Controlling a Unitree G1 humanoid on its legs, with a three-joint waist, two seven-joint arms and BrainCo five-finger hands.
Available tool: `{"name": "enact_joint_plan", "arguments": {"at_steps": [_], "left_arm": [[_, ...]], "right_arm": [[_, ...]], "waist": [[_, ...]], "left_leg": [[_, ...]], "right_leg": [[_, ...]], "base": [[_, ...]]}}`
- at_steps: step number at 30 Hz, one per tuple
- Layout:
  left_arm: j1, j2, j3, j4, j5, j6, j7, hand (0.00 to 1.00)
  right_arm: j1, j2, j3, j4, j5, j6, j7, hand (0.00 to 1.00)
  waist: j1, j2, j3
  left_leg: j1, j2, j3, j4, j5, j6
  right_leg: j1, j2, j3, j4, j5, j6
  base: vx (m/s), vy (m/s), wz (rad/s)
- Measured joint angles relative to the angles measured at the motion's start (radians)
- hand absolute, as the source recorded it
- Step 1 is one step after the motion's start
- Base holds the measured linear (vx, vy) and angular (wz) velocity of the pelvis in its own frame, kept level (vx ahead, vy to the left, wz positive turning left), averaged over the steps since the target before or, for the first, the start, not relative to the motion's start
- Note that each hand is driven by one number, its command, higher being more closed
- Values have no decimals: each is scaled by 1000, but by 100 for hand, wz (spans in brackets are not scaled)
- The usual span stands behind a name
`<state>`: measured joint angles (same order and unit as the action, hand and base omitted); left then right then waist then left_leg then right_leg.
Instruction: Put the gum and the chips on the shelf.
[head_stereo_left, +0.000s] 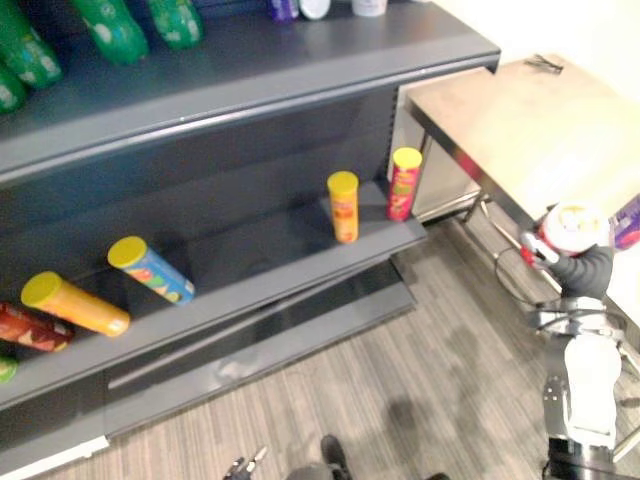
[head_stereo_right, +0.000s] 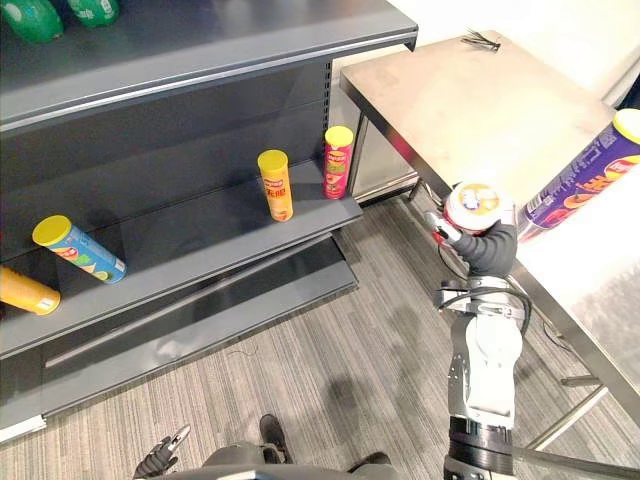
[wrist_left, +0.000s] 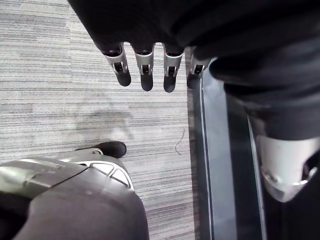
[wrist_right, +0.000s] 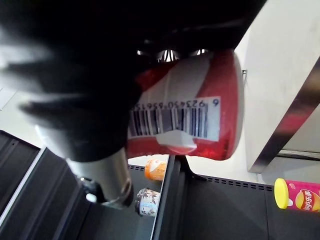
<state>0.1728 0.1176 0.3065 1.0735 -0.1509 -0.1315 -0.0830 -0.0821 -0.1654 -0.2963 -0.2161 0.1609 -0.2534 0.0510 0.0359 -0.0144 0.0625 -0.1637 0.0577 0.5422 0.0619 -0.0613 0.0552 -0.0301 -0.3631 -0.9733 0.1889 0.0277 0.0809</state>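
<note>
The right hand (head_stereo_right: 490, 248) is raised over the floor (head_stereo_left: 400, 360), just off the left edge of the counter (head_stereo_right: 470, 100). Its fingers (wrist_right: 169, 55) are curled round the gum tub (head_stereo_right: 474, 208), a red and white tub with a white lid facing up. The tub is clear of the counter top and well apart from the shelf (head_stereo_left: 270, 255).

The purple chips can (head_stereo_right: 585, 185) stands upright on the counter to the right of that hand, its yellow lid facing up, not touched by either hand.

On the middle board of the shelf an orange can (head_stereo_left: 343, 207) stands upright close to the front edge. A red can (head_stereo_left: 404, 184) stands just right of it, near the board's right end. Further left a blue can (head_stereo_left: 150, 268) and an orange can (head_stereo_left: 75, 303) stand upright. The board is bare between the blue can and the right-hand orange can. Green bottles (head_stereo_left: 110, 28) sit on the board above.

The strip of floor between the shelf's right end and the counter's left edge is open.

The left hand (wrist_left: 145, 65) hangs low over the floor beside the shelf's base, its fingers relaxed and holding nothing.
</note>
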Motion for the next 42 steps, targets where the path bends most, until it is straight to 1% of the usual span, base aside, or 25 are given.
{"name": "enact_joint_plan", "arguments": {"at_steps": [4, 6, 10, 12, 14, 16, 18, 19, 20, 21, 22, 23, 24, 25, 27, 28, 29, 30, 31, 32, 33, 36, 39, 40, 42], "left_arm": [[8, -10, 15, 0, 0, 0, -2, 0], [9, -13, 21, -1, 0, 0, -6, 0], [9, -32, 42, -11, -1, -1, -10, 0], [9, -38, 42, -11, -2, -1, -10, 0], [8, -36, 42, -20, -3, -1, -9, 0], [6, -36, 32, -41, -28, -6, -9, 0], [6, -36, 31, -43, -42, -12, -9, 0], [6, -36, 31, -44, -42, -13, -7, 0], [10, -33, 22, -46, -42, -14, -5, 0], [15, -25, 1, -49, -42, -20, -1, 0], [8, -22, -22, -50, -43, -20, 5, 0], [5, -15, -30, -51, -43, -22, 8, 0], [0, -2, -36, -47, -43, -23, 11, 0], [-2, -2, -36, -45, -43, -23, 12, 0], [-25, 2, -65, -36, -43, -27, 20, 0], [-30, 4, -70, -33, -43, -32, 20, 0], [-43, 9, -75, -16, -43, -37, 20, 0], [-46, 11, -76, -6, -43, -39, 20, 0], [-48, 16, -75, 4, -43, -39, 21, 0], [-45, 13, -70, 16, -43, -39, 22, 0], [-37, 4, -61, 30, -44, -39, 21, 0], [-25, -21, -23, 41, -44, -32, 19, 0], [-29, -32, -13, 40, -42, -32, 15, 0], [-32, -37, -4, 37, -41, -32, 13, 0], [-32, -37, -3, 33, -32, -32, 11, 0]], "right_arm": [[6, 0, 0, 0, -5, 0, 3, 100], [14, 0, 0, 0, -5, 0, 20, 100], [19, -1, 8, 10, -5, 0, 25, 100], [7, -7, 47, 45, -4, 1, 25, 100], [-6, -15, 100, 73, -4, 1, 25, 100], [-31, -15, 170, 91, -4, 2, 28, 100], [-46, -14, 214, 103, -3, 2, 41, 100], [-58, -15, 243, 111, -2, 3, 49, 100], [-58, -14, 254, 111, -2, 3, 58, 100], [-64, -15, 273, 111, -2, 3, 69, 100], [-66, -13, 278, 113, -2, 3, 78, 100], [-65, -13, 278, 114, -2, 4, 83, 100], [-64, -13, 279, 114, 0, 4, 91, 100], [-63, -13, 280, 113, 10, 4, 94, 100], [-48, -14, 281, 113, 88, 4, 103, 100], [-42, -14, 285, 112, 97, 4, 105, 100], [-18, -12, 289, 109, 119, 4, 110, 100], [-9, -11, 292, 109, 125, 4, 111, 100], [3, -9, 299, 107, 132, 4, 114, 100], [11, -2, 301, 102, 135, 5, 115, 100], [8, 9, 303, 99, 136, 5, 116, 100], [38, 20, 292, 62, 167, 4, 122, 100], [87, 19, 265, 62, 172, 4, 131, 100], [107, 15, 260, 64, 172, 4, 131, 100], [135, 11, 262, 64, 171, 4, 132, 100]], "waist": [[6, -1, 1], [5, -4, 3], [6, -10, 7], [12, -18, 12], [20, -26, 18], [51, -36, 30], [56, -29, 35], [56, -14, 48], [60, -8, 49], [60, 1, 56], [56, 21, 69], [53, 21, 70], [51, 24, 76], [49, 27, 80], [28, 21, 90], [21, 19, 90], [6, 8, 93], [4, 2, 93], [5, -11, 91], [7, -18, 92], [11, -3, 90], [7, 0, 87], [-6, 10, 80], [-9, 12, 78], [-14, 16, 54]], "left_leg": [[36, -3, 18, -60, 22, -12], [45, -7, 20, -105, 40, -30], [43, -12, 22, -157, 79, -32], [35, -8, 22, -157, 87, -31], [12, -1, 21, -127, 78, -28], [-30, 24, 8, -32, 22, -27], [-43, 31, -17, 0, -3, -24], [-41, 38, -43, 18, -16, -18], [-39, 38, -61, 16, -19, -17], [-25, 32, -93, 14, -20, -6], [-24, 37, -143, 12, -17, 4], [-22, 35, -165, 7, -15, 6], [-4, 20, -200, -10, -12, 12], [10, 5, -220, -20, -11, 13], [60, -45, -307, -32, -12, 13], [65, -56, -332, -31, -12, 12], [80, -82, -382, -23, -18, 2], [87, -89, -398, -21, -21, -3], [93, -100, -410, -9, -31, -18], [96, -97, -411, 10, -49, -41], [91, -67, -410, 18, -60, -59], [83, -14, -417, 15, -76, -92], [88, 15, -422, 0, -61, -120], [98, 21, -420, -16, -46, -142], [99, 26, -414, -37, -23, -168]], "right_leg": [[-3, 12, 34, -6, 0, 0], [-4, 31, 49, -38, -1, 1], [-10, 61, 49, -88, -1, 1], [-17, 67, 49, -88, 0, 1], [-19, 67, 48, -87, 1, 2], [-19, 59, 49, -73, 18, 16], [-19, 39, 50, -21, 25, 20], [-23, 15, 61, 55, 43, 7], [-43, 0, 101, 107, 54, -9], [-110, -29, 243, 235, 75, -62], [-166, 22, 448, 261, -11, -35], [-183, 58, 528, 249, -48, -25], [-207, 108, 647, 214, -92, -14], [-215, 122, 687, 196, -100, -6], [-244, 155, 803, 149, -98, -2], [-251, 159, 824, 134, -96, 0], [-266, 156, 861, 99, -84, 16], [-265, 153, 864, 80, -68, 30], [-261, 147, 863, 47, -19, 34], [-246, 144, 850, 36, -7, 38], [-222, 174, 843, -4, -9, 38], [-179, 230, 819, -103, -16, 23], [-150, 256, 780, -138, -14, 11], [-133, 259, 760, -147, -14, 11], [-118, 260, 726, -163, -14, 12]], "base": [[0, -52, -19], [-14, -70, -10], [33, -86, 1], [48, -51, 2], [49, -44, 9], [80, -16, 15], [86, 51, 35], [115, 110, 44], [197, 169, 45], [202, 167, 60], [209, 149, 74], [181, 106, 96], [141, 58, 81], [177, 62, 111], [172, 38, 139], [217, -23, 174], [191, -57, 136], [204, -81, 136], [165, -107, 83], [198, -146, 61], [223, -186, 28], [190, -207, -5], [133, -141, 22], [105, -105, 34], [86, -86, 42]]}}
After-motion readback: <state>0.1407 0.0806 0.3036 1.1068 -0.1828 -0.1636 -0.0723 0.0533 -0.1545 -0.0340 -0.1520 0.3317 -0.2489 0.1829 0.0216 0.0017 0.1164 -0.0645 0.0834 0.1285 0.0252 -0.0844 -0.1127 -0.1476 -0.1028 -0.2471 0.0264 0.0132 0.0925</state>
